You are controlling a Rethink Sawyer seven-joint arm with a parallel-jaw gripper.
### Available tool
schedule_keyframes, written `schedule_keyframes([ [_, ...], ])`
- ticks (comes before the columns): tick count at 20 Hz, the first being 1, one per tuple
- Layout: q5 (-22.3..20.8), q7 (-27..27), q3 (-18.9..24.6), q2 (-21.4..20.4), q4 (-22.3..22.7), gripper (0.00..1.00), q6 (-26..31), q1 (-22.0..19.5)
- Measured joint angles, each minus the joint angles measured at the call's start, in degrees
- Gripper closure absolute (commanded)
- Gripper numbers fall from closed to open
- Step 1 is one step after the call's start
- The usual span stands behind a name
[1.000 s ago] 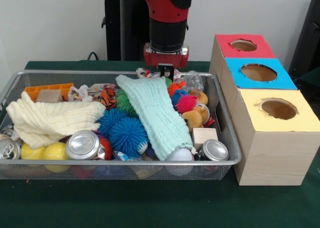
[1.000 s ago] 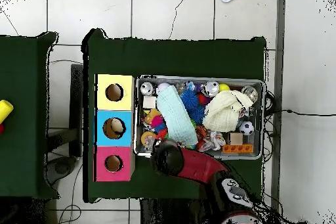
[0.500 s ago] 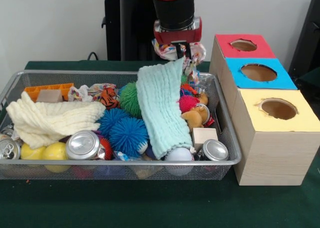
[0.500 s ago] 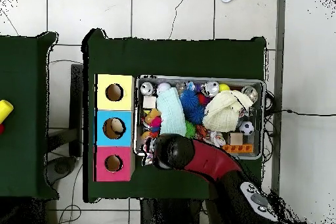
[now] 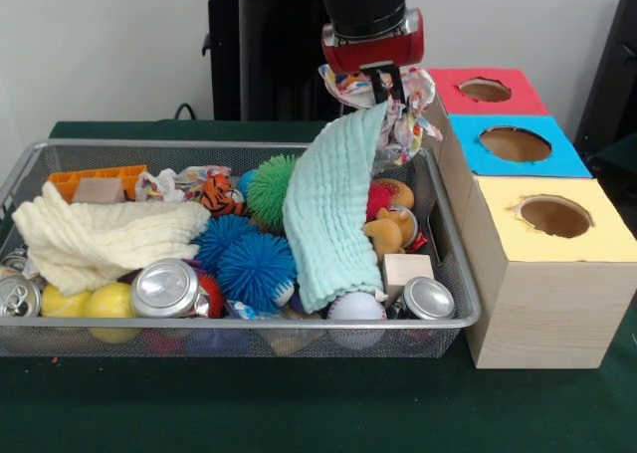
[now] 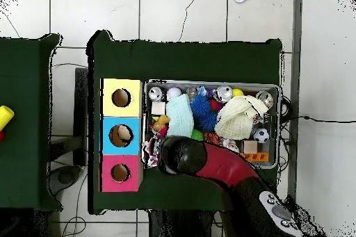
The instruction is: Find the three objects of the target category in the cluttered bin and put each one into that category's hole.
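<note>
No brand, label or writing is legible to me on any item, the cans (image 5: 166,288) included. The pincer (image 5: 381,83) hangs raised above the far right corner of the wire bin (image 5: 453,304), closed on a patterned white cloth (image 5: 403,114) that dangles beside the red-topped box (image 5: 485,91). The mint green cloth (image 5: 333,209) is caught up with it: its top edge rises to the pincer and the rest drapes down over the toys to a white ball (image 5: 355,307) at the near rim. I see three boxes just right of the bin on the green counter (image 5: 299,408), with round holes in red, blue (image 5: 515,144) and yellow (image 5: 554,217) tops. From overhead, the red arm (image 6: 219,168) covers the bin's corner beside the red box.
</note>
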Motion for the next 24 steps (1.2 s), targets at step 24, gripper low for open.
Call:
schedule_keyframes([
  [24, 0.3, 0.0, 4.0, -4.8, -2.0, 1.0, -2.3, -0.8],
])
